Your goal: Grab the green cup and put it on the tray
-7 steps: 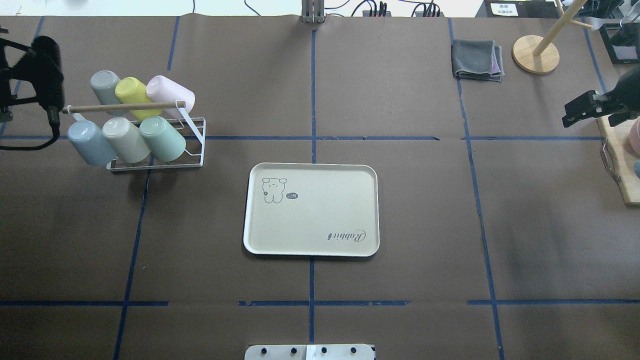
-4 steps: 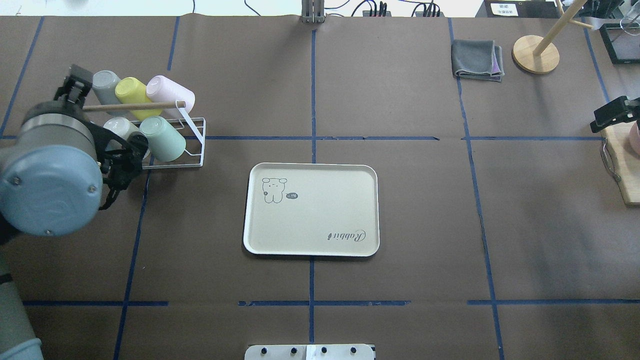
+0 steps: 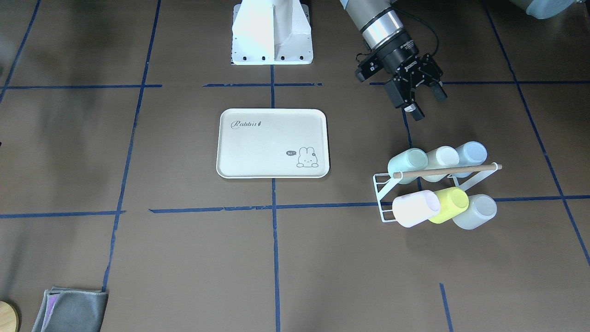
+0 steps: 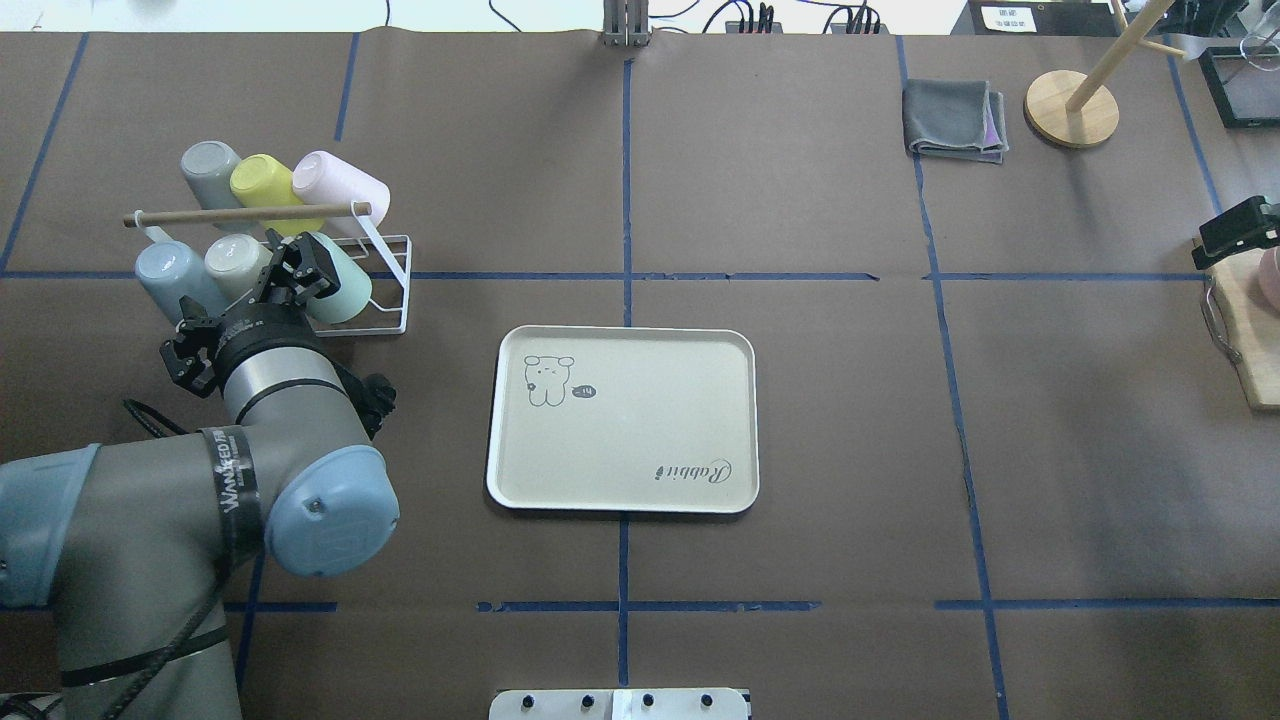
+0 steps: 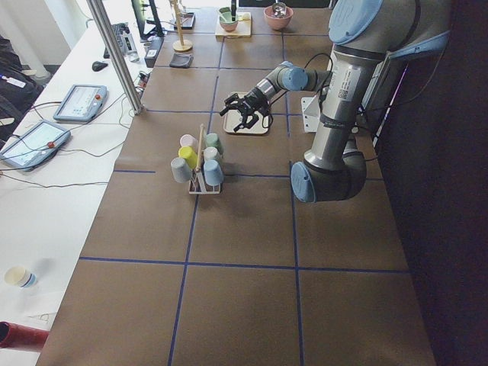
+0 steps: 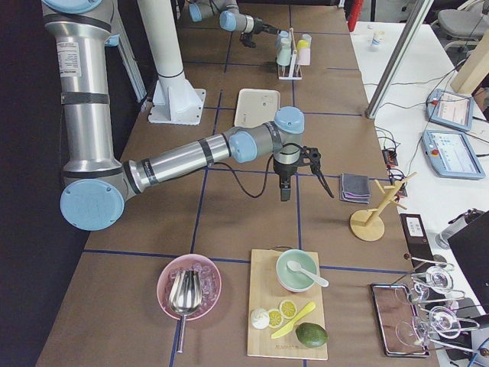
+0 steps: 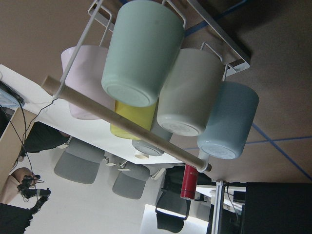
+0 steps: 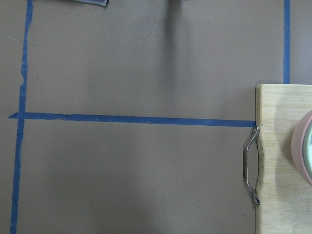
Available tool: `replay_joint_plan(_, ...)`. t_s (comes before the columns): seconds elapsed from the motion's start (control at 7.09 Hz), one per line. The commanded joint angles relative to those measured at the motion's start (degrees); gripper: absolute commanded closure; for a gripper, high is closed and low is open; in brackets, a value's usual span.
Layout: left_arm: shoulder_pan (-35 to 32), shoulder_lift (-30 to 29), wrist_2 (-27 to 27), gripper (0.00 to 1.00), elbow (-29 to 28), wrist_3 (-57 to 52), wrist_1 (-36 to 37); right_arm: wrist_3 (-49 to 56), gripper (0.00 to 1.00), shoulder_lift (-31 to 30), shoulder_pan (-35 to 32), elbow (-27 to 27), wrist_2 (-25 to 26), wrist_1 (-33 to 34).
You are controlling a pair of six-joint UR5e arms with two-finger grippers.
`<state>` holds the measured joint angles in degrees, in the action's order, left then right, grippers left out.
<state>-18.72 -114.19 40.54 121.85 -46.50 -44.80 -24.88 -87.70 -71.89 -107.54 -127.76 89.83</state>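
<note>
Green cup (image 3: pixel 408 162) at six o'clock of left gripper (image 3: pixel 429 106), front-facing view; jaws released, empty; straddle base, clearing wooden rod (image 3: pixel 447 170).

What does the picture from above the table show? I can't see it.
The robot's open left gripper is close to the green cup, which lies tilted on a white rack with five other cups. A cream tray with a bunny drawing sits mid-table, to the rack's right.
</note>
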Motion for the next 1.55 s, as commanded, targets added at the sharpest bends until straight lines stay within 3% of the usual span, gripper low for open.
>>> replay_joint_plan(0.0, 2.8, -2.2, -3.8, 0.01, -6.0, -0.1, 0.0, 0.0, 0.00, 0.0, 0.0, 0.0, 0.0, 0.0)
replay_joint_plan(0.71, 3.2, -3.8, -7.5, 0.01, -17.7, 0.4, -1.3, -0.1, 0.00, -0.1, 0.0, 0.1, -0.1, -0.1)
replay_joint_plan(0.99, 2.9, -3.9, -9.8, 0.01, -22.4, 0.1, -7.4, -0.1, 0.00, -0.1, 0.0, 0.1, 0.0, -0.1)
replay_joint_plan(1.41, 0.6, -3.9, -10.0, 0.03, -25.3, 0.3, -10.5, -0.3, 0.00, -0.1, 0.0, 0.2, 0.0, 0.0)
